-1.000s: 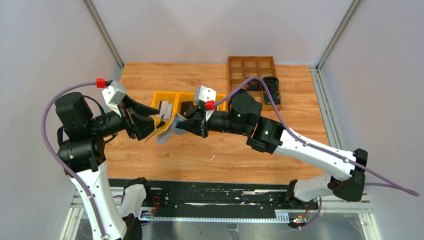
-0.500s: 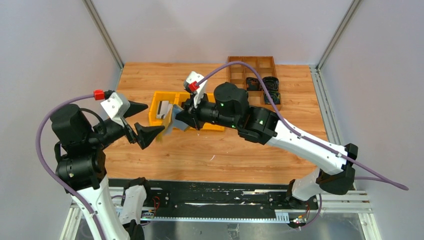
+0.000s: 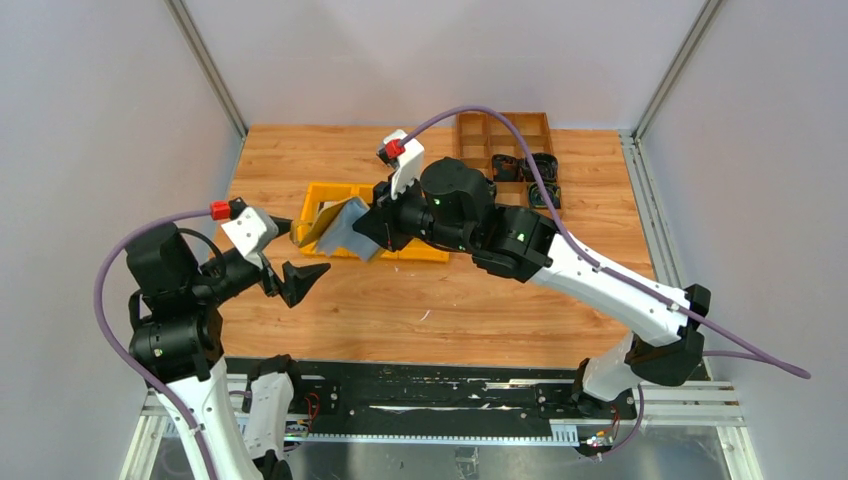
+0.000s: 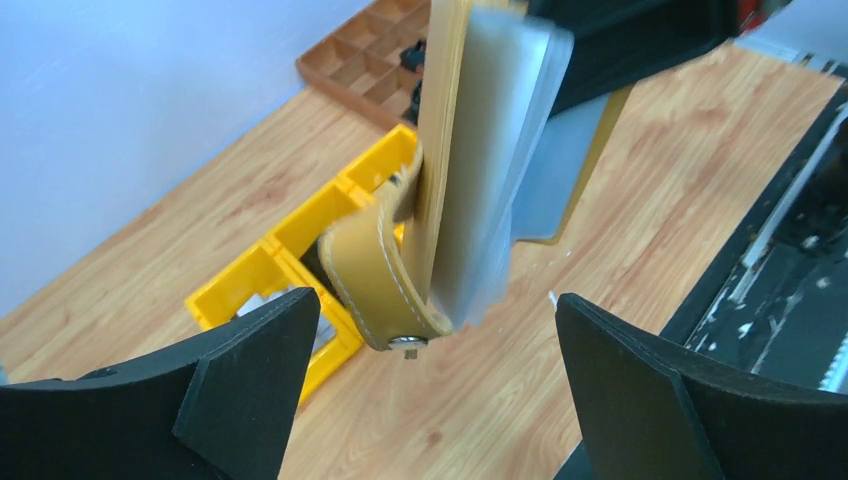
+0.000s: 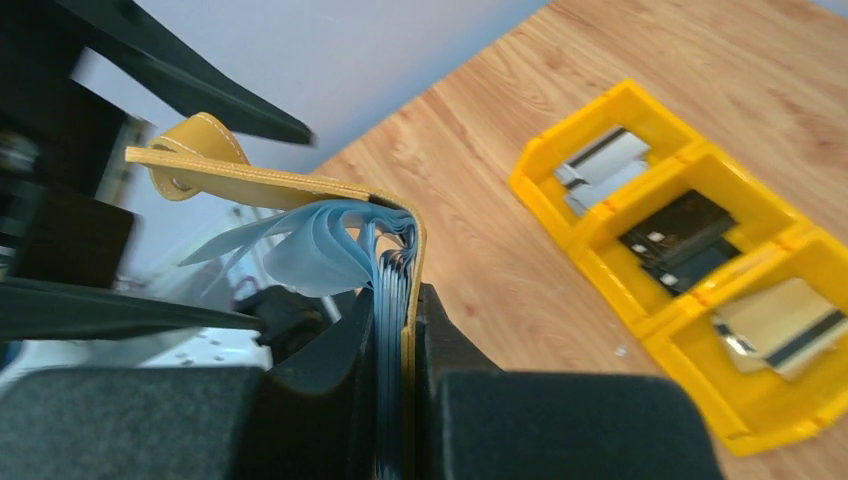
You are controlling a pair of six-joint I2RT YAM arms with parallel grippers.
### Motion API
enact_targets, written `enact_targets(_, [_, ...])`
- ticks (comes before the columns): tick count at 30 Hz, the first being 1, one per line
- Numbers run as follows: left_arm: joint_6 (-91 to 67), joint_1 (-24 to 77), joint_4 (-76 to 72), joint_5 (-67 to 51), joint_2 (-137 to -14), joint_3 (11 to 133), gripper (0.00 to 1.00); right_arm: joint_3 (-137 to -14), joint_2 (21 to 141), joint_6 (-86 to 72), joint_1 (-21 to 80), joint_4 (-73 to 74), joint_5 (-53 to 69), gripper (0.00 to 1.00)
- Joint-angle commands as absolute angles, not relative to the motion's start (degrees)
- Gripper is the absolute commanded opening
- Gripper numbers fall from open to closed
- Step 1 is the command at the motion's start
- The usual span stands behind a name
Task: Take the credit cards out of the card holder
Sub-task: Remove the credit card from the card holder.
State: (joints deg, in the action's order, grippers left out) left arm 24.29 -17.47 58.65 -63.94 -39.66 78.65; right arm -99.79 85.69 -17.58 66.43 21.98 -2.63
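The right end effector [image 3: 370, 224] is clamped tight on the folded edge of the mustard card holder [image 5: 290, 185]. It holds the holder in the air over the left end of the yellow bin [image 3: 425, 256], clear sleeves [image 5: 310, 245] fanned out. The left end effector [image 3: 306, 250] gapes wide and empty near it. Credit cards [image 5: 600, 165] lie in the bin's compartments on the tabletop [image 3: 500, 290].

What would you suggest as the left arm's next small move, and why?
Probably ease the open left gripper forward to pinch the tan strap of the card holder: only the right gripper clamps it, and the strap hangs ahead between the left fingers, untouched.
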Motion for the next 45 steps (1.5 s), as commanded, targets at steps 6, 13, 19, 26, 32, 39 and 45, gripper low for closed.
enact_targets(6, [31.68, -17.31, 57.99, -61.98, -35.60, 73.61, 1.00, -104.89, 90.60, -29.32, 66.31, 18.74, 7.53, 0.00])
enact_targets(13, [34.18, -17.30, 57.92, -60.51, -35.83, 71.92, 1.00, -105.67, 91.50, -30.62, 66.61, 18.61, 10.63, 0.00])
enact_targets(19, [35.97, -17.26, 57.74, -57.92, -35.65, 69.99, 0.77, -104.62, 91.09, -32.25, 66.00, 17.33, 15.63, 0.09])
enact_targets(26, [28.41, -17.31, 57.75, -61.85, -39.58, 75.07, 0.24, -95.91, 87.70, -35.79, 61.65, 10.76, 25.72, 0.39])
enact_targets(32, [18.72, -17.30, 57.74, -67.80, -42.48, 76.52, 0.13, -83.88, 81.60, -37.31, 58.46, -1.84, 33.59, 0.56])
enact_targets(39, [6.45, -17.30, 57.48, -78.93, -46.92, 75.85, 0.08, -76.98, 75.45, -33.54, 56.85, -10.29, 40.53, 0.57])
enact_targets(45, [0.95, -17.27, 57.62, -85.79, -48.87, 76.80, 0.07, -74.66, 71.05, -28.80, 55.64, -10.92, 40.82, 0.41])
